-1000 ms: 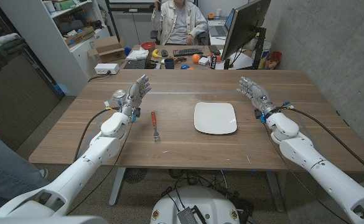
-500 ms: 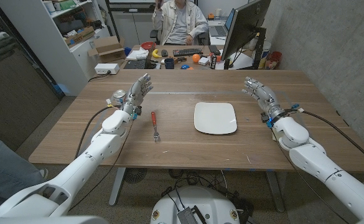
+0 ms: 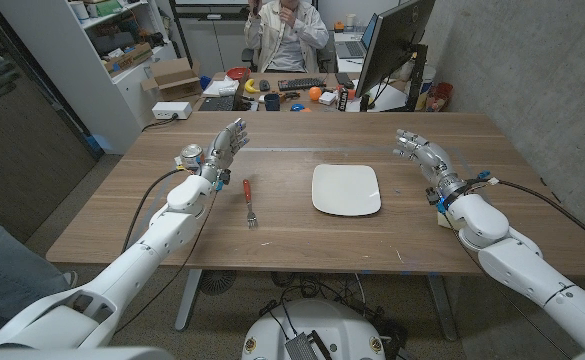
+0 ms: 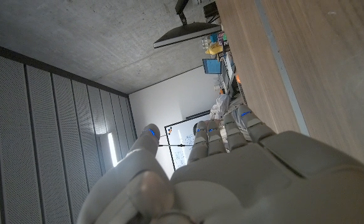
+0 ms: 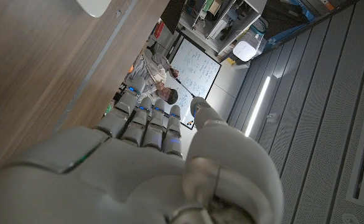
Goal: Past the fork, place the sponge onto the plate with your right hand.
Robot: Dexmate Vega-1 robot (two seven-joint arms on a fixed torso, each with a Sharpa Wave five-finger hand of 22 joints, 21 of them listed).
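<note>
Head view: plate (image 3: 346, 189) left of right hand (image 3: 419, 153)

A small can (image 3: 190, 153) stands on the wooden table (image 3: 302, 235) near its left edge. A person (image 3: 286, 30) in a light jacket sits behind the table's far edge. A dark monitor (image 3: 392, 45) stands past the far right corner. A cardboard box (image 3: 175, 78) sits past the far left corner, beside a white shelf (image 3: 92, 50). A keyboard (image 3: 301, 85) and an orange ball (image 3: 315, 93) lie on a desk behind.
</note>
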